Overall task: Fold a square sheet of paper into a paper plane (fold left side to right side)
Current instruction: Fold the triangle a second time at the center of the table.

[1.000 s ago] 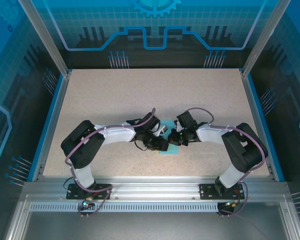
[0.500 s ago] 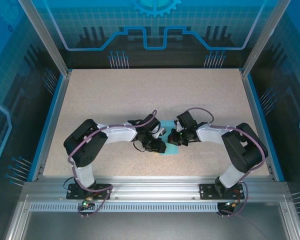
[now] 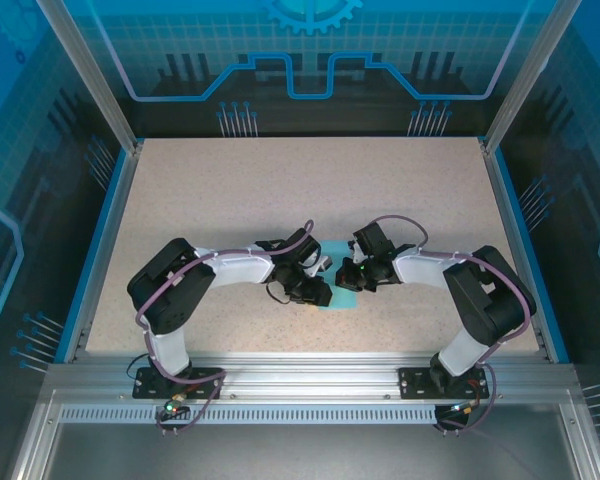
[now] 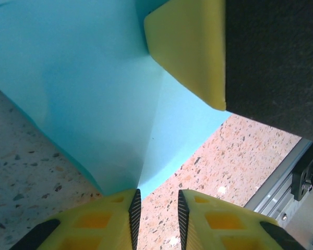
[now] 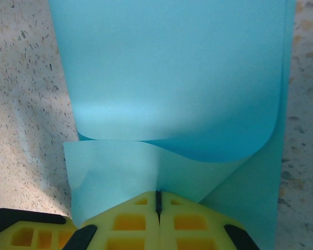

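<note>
The square sheet of paper (image 3: 341, 301) is light-blue and lies at the table's centre, mostly hidden under both grippers. In the right wrist view the paper (image 5: 172, 67) is curled, with one layer rolling over a lower flap. My right gripper (image 5: 157, 200) is shut on the near edge of that flap, and a crease runs up from the jaw line. My left gripper (image 4: 156, 208) is open, with bare table in the gap between its pads. A creased corner of the paper (image 4: 94, 94) reaches its left fingertip. The right gripper's yellow finger (image 4: 188, 47) rests on the sheet opposite.
The speckled table (image 3: 280, 190) stretches wide behind and beside the arms. A blue border and aluminium posts frame it. The aluminium rail (image 3: 300, 375) with the arm bases runs along the near edge.
The left arm has drawn back slightly to the left, its gripper easing off the sheet's near corner. The right gripper has held still, shut on the paper.
</note>
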